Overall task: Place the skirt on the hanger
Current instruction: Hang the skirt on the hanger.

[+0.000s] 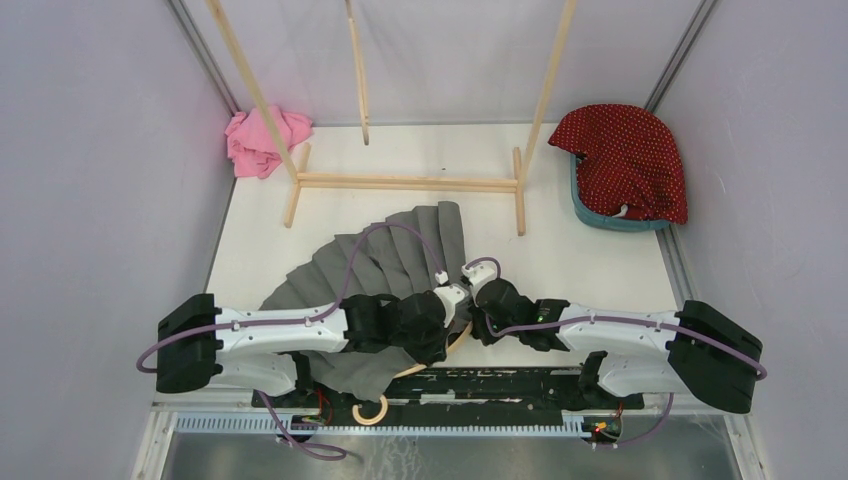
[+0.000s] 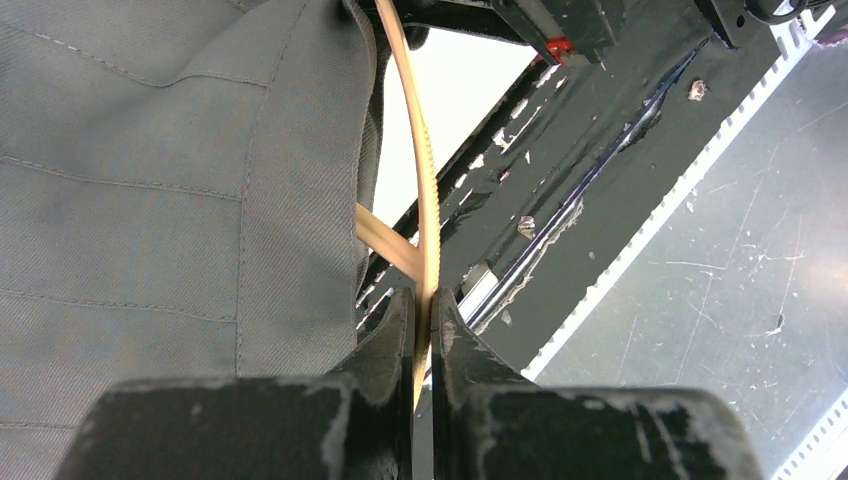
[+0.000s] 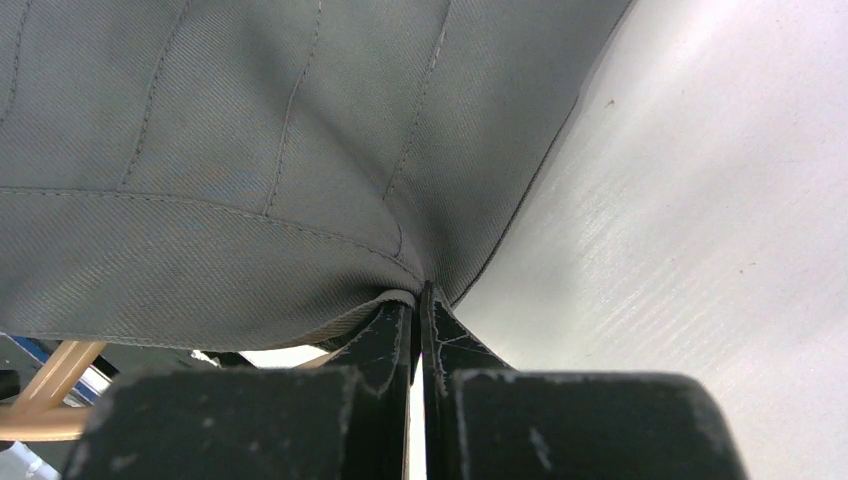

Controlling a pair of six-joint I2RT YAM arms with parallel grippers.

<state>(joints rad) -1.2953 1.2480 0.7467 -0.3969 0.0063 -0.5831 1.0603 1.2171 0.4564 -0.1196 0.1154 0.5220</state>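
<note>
The grey pleated skirt (image 1: 385,255) lies spread on the white table, its near part draped over the wooden hanger (image 1: 372,410), whose hook pokes out at the near edge. My left gripper (image 1: 450,335) is shut on the hanger's thin curved bar (image 2: 427,190), with the skirt (image 2: 150,200) just to its left. Facing it from the right, my right gripper (image 1: 478,315) is shut on the skirt's hemmed edge (image 3: 400,290); the cloth (image 3: 250,150) bulges up from its fingertips. A piece of the hanger (image 3: 50,385) shows below that cloth.
A wooden garment rack (image 1: 405,183) stands across the back of the table. A pink cloth (image 1: 262,140) lies at its left foot. At the back right, a teal basket (image 1: 600,218) holds a red dotted garment (image 1: 625,160). A black rail (image 1: 520,382) runs along the near edge.
</note>
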